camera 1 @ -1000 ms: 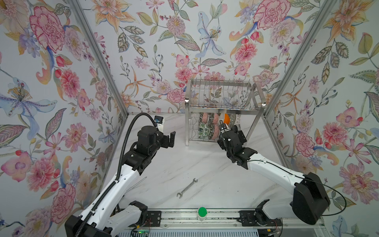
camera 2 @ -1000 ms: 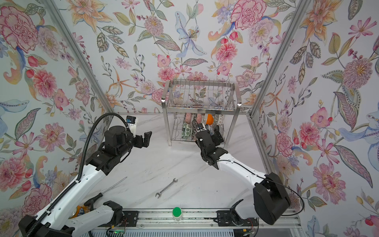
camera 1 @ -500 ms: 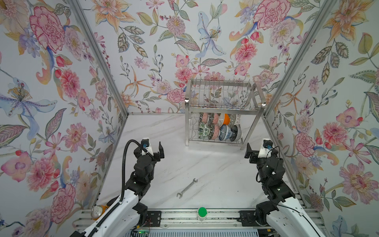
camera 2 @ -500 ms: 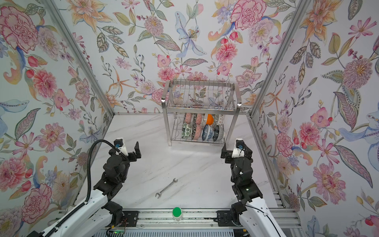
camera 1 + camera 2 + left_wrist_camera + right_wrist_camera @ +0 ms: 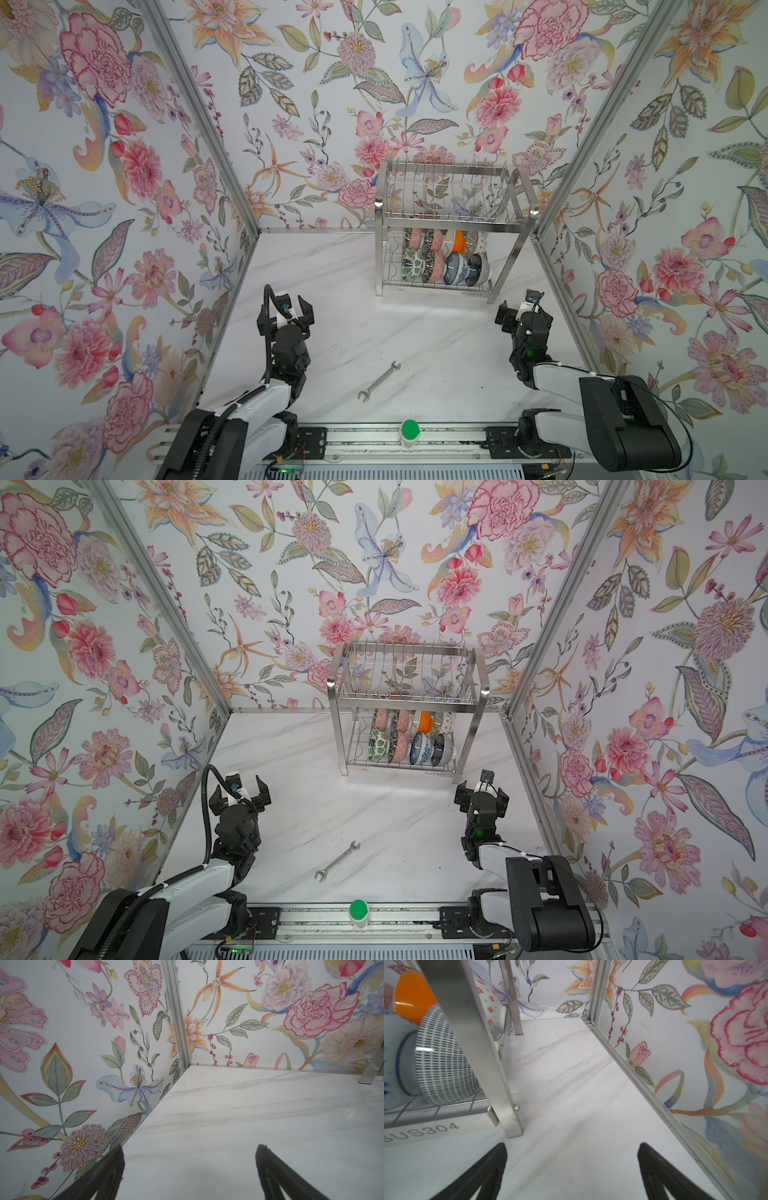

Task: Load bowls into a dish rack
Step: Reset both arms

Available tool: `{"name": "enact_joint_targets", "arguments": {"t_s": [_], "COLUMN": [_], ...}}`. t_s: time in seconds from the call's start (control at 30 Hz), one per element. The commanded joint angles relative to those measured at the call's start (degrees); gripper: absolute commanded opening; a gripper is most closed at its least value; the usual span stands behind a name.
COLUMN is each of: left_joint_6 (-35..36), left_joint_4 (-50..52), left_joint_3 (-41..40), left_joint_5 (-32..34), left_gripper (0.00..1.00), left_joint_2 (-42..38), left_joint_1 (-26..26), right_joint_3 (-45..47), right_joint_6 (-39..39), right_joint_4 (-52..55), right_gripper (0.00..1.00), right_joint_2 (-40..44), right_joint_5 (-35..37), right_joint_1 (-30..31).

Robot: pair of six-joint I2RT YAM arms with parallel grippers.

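While neither arm carries anything, the stock stands as follows.

Dish rack [image 5: 446, 166]: two-tier steel wire, at the far side of the tabletop [image 5: 353, 299], right of centre, near the back wall [image 5: 332, 124]. Upper tier: upright prongs, no bowl seen among them. Lower tier: holds every bowl in view.

Bowls [image 5: 455, 266]: set on edge in two rows on the lower tier, front and back, packed touching one another. Patterns noted: a green-leaf bowl [image 5: 411, 264] at the front row's left end, blue-and-white, pink outside, an orange bowl [image 5: 457, 241] in the back row. Right wrist view adds a dark-dashed bowl [image 5: 444, 1059] at the row's end, just beside a rack leg [image 5: 477, 1043]. Count: around nine or ten; overlap prevents an exact figure.

Loose bowls: none seen on the tabletop in both top views or either wrist view.

Left arm [image 5: 286, 353]: folded low near the front rail [image 5: 457, 432], well apart from the rack; left jaws spread wide, nothing between them, bare tabletop beneath.

Right arm [image 5: 530, 345]: folded low at the front right, nearer the rack, not touching it; right jaws spread wide, nothing held.

Other items: wrench [image 5: 379, 381], flat on the tabletop between the arms; green knob [image 5: 409, 430] on the front rail. Neither belongs to the task.

Assessment: loading appears finished; nothing seems left to place, unless a bowl lies out of view.
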State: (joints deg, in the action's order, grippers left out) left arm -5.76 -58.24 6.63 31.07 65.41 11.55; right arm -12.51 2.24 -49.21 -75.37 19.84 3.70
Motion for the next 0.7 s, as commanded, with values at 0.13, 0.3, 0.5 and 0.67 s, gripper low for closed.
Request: {"name": "enact_joint_targets", "arguments": {"t_s": [0.13, 0.3, 0.5, 0.67], "left_joint_6": [5.2, 2.8, 3.1, 3.8], "left_joint_4": [-12.9, -18.5, -21.9, -25.3], "left_joint_3": [5.8, 4.6, 5.0, 4.4], "left_joint_5": [-8.6, -11.9, -12.2, -12.4], "left_gripper": [0.99, 0.99, 0.99, 0.99], "left_joint_2": [15.1, 21.3, 23.5, 25.4], "left_joint_1": [-3.8, -6.3, -6.9, -6.8], "right_joint_3": [-3.1, -3.9, -3.8, -3.9], "right_joint_6": [-5.2, -2.7, -3.4, -3.3], "right_joint_4": [-18.4, -14.9, -15.1, -14.9], "right_gripper": [0.99, 0.99, 0.99, 0.99], "right_joint_2": [-14.3, -13.3, -13.3, -13.3], "right_joint_5": [-7.5, -10.0, -9.1, -9.1], "right_joint_1": [0.7, -1.6, -0.8, -0.8]}}
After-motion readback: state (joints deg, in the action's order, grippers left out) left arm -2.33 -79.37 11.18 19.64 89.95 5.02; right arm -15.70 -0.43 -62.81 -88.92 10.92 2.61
